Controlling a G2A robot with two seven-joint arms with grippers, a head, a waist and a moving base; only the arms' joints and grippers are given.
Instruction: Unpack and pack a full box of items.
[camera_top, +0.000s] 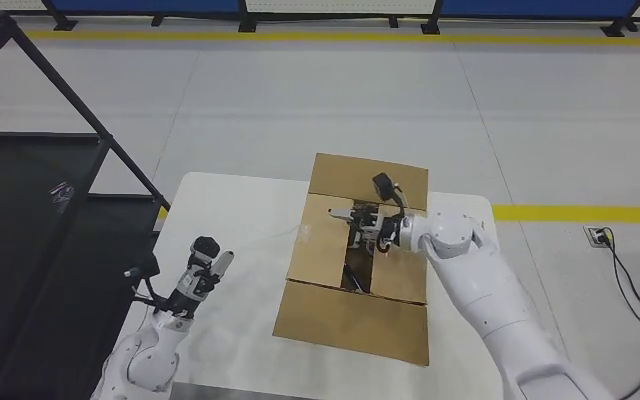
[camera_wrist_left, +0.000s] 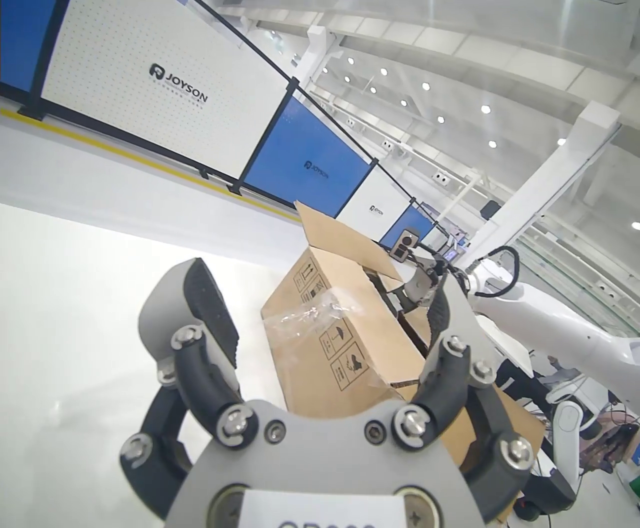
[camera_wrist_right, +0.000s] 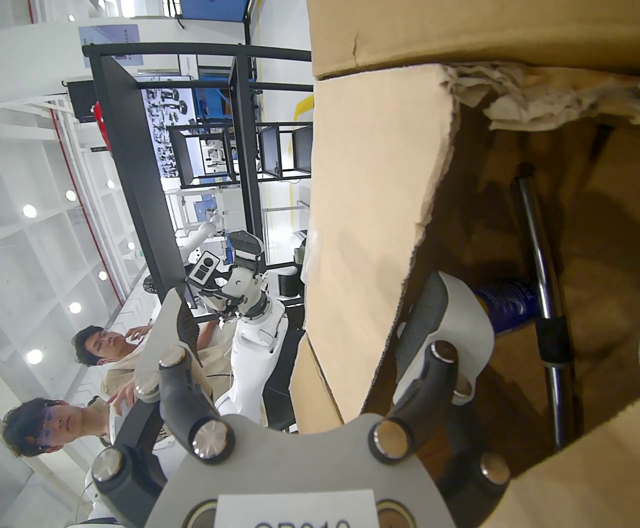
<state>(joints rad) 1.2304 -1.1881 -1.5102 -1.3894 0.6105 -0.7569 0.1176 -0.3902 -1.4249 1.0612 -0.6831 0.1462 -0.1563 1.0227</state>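
A brown cardboard box (camera_top: 350, 320) stands mid-table with its outer flaps spread and its inner flaps leaving a narrow gap. My right gripper (camera_top: 362, 222) hovers over that gap, open. In the right wrist view it (camera_wrist_right: 307, 300) straddles an inner flap (camera_wrist_right: 365, 225), one finger outside and one inside the box. Inside lie a metal rod (camera_wrist_right: 537, 260) with a black grip and a blue can (camera_wrist_right: 505, 305). My left gripper (camera_top: 212, 262) sits near the table's front left, open and empty (camera_wrist_left: 320, 285), facing the box (camera_wrist_left: 325, 320).
The white table (camera_top: 230, 230) has bare room left of the box. A black frame (camera_top: 60, 200) with dark panels stands beside the table's left edge. Loose clear tape (camera_wrist_left: 310, 312) clings to the box's side.
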